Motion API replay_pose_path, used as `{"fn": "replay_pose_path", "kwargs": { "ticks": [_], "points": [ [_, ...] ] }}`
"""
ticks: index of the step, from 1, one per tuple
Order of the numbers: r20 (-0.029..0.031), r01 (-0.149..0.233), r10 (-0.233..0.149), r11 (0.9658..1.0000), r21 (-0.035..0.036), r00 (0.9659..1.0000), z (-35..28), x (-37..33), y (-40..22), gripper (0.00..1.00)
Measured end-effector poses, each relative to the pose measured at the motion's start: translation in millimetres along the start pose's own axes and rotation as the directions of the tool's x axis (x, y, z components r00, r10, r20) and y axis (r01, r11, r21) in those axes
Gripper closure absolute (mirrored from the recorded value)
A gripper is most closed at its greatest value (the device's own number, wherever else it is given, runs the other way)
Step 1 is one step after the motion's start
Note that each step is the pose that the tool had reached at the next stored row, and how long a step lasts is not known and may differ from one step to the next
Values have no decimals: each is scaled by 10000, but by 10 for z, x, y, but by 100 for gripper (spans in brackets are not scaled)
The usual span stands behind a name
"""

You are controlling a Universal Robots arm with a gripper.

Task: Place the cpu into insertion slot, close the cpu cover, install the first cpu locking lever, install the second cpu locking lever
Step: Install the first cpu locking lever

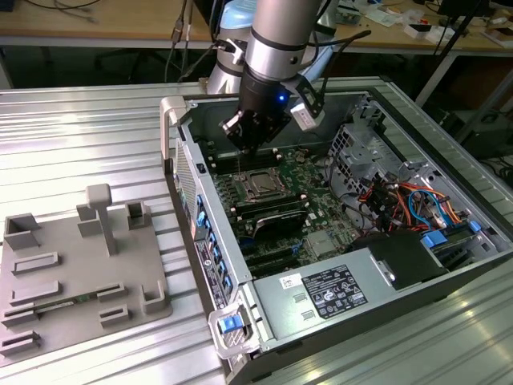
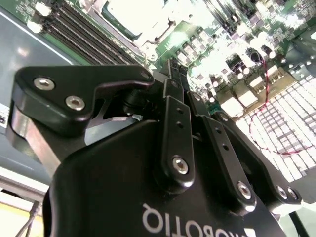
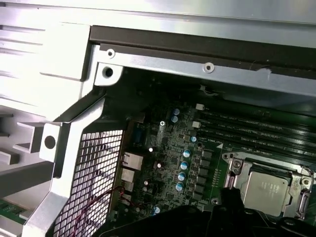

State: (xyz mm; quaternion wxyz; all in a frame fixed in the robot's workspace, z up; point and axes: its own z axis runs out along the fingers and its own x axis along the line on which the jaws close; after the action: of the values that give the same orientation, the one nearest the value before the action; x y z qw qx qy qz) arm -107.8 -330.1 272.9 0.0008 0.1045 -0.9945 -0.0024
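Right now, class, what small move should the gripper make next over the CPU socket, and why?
Probably ease the gripper down toward the insertion slot. In the exterior view it hangs above the board, touching nothing; in the first wrist view the cpu already sits in that slot with the cpu cover seemingly down around it.

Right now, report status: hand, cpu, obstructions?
Hand hovering over board near insertion slot. Cpu seated, cpu cover down. No obstruction seen between.
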Motion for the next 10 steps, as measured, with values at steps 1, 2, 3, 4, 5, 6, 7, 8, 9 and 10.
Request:
{"fn": "replay_pose_path", "kwargs": {
  "ticks": [1, 2, 3, 4, 5, 6, 7, 8, 9, 10],
  "points": [
    [3, -41, 41, 10000, -2, 10000, 4, 13, 4, 89],
    [1, -177, 177, 9998, -1, 9998, 14, 23, 7, 89],
    [2, -343, 343, 9994, -1, 9994, 24, 24, 7, 89],
    [2, -505, 505, 9987, -1, 9987, 34, 25, 7, 89],
    [0, -622, 622, 9981, 1, 9981, 38, 42, 10, 89],
    [2, -628, 628, 9980, -1, 9980, 39, 60, 14, 89],
    [4, -627, 627, 9980, -1, 9980, 40, 71, 17, 89],
    [4, -627, 627, 9980, -2, 9980, 40, 79, 19, 89],
    [3, -627, 627, 9980, -1, 9980, 40, 83, 20, 89],
    [2, -626, 626, 9980, 0, 9980, 39, 90, 26, 89]
  ]
}}
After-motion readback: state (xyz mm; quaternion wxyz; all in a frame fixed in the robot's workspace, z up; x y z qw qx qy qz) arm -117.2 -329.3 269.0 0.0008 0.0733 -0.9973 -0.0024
